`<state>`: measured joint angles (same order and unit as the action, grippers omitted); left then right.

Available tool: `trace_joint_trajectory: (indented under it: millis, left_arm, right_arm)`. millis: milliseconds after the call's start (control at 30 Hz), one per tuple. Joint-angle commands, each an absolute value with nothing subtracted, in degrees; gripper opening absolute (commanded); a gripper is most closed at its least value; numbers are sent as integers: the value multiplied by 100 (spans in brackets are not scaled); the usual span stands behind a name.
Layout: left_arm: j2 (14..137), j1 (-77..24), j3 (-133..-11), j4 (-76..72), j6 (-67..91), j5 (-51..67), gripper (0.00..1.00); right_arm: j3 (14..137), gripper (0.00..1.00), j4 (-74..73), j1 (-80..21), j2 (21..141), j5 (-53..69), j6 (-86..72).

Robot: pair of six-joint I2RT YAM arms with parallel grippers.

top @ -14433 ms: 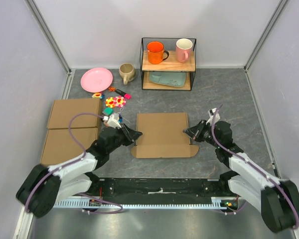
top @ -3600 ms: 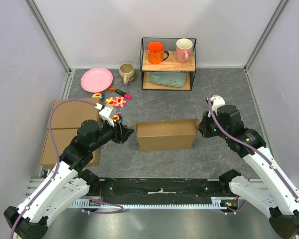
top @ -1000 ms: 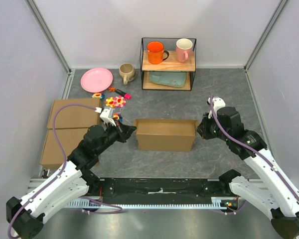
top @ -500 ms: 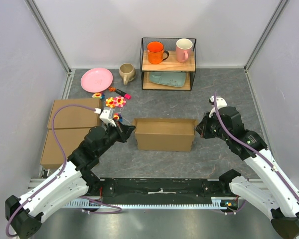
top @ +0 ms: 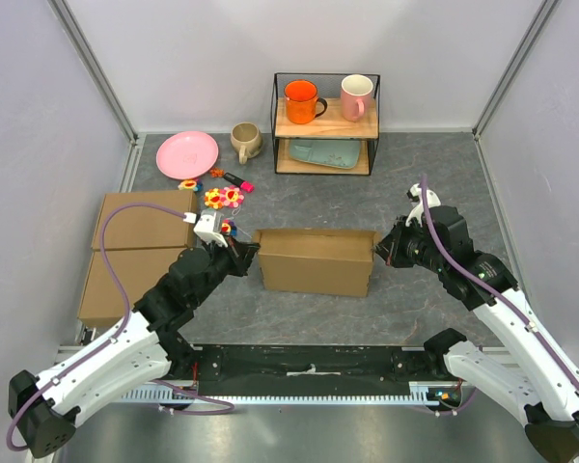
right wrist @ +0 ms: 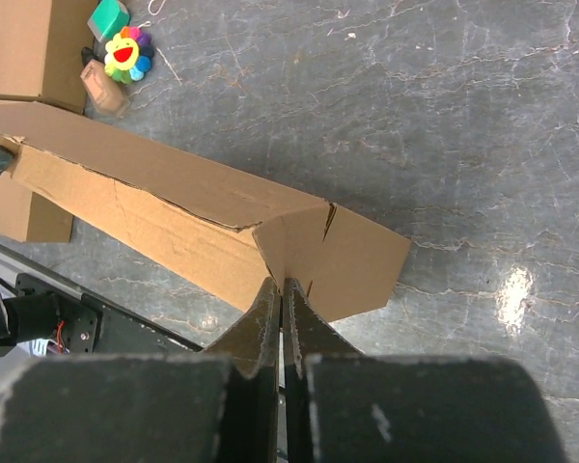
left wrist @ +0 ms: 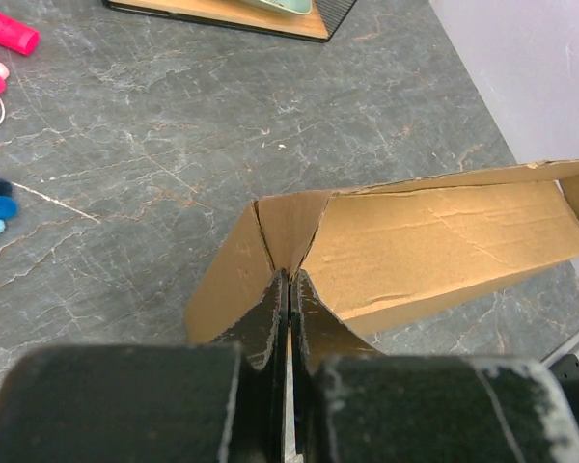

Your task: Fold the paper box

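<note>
The paper box (top: 314, 262) stands partly folded on the worktop (top: 415, 174). The left gripper (top: 246, 253) pinches its left end flap and the right gripper (top: 377, 250) pinches its right.

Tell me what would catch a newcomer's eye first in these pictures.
The half-folded brown cardboard paper box stands mid-table, its end flaps pinched by the left gripper and the right gripper. Behind it, a black wire shelf carries an orange mug and a pink mug; a pink plate lies at far left.
</note>
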<state>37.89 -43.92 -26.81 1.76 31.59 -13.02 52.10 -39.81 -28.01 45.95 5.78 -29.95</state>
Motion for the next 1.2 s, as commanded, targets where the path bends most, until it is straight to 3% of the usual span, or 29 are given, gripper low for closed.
trace_joint_trajectory:
  millis: [0, 433, 500, 633, 733, 1167]
  left_arm:
    - [3973, -4474, -2461, 888, 2962, -1538, 2]
    - [3885, -4623, -2443, 958, 2909, -1986, 2]
    - [3885, -4649, -2443, 932, 2927, -2013, 2]
    - [3893, -4658, -2487, 923, 2953, -2013, 2]
    - [3893, -4658, -2514, 932, 2953, -2013, 2]
    - [3929, -4676, -2575, 949, 2953, -2021, 2]
  right_arm:
    - [5440, 0, -3630, -2848, 4597, 967, -3313]
    - [5555, 0, -3893, -2848, 4500, 949, -3366]
    - [5494, 6, -3911, -2848, 4447, 879, -3322]
    - [5432, 29, -4016, -2839, 4342, 642, -3191]
    - [5423, 35, -4104, -2848, 4342, 536, -3094]
    - [5265, 33, -4342, -2848, 4350, 352, -2672]
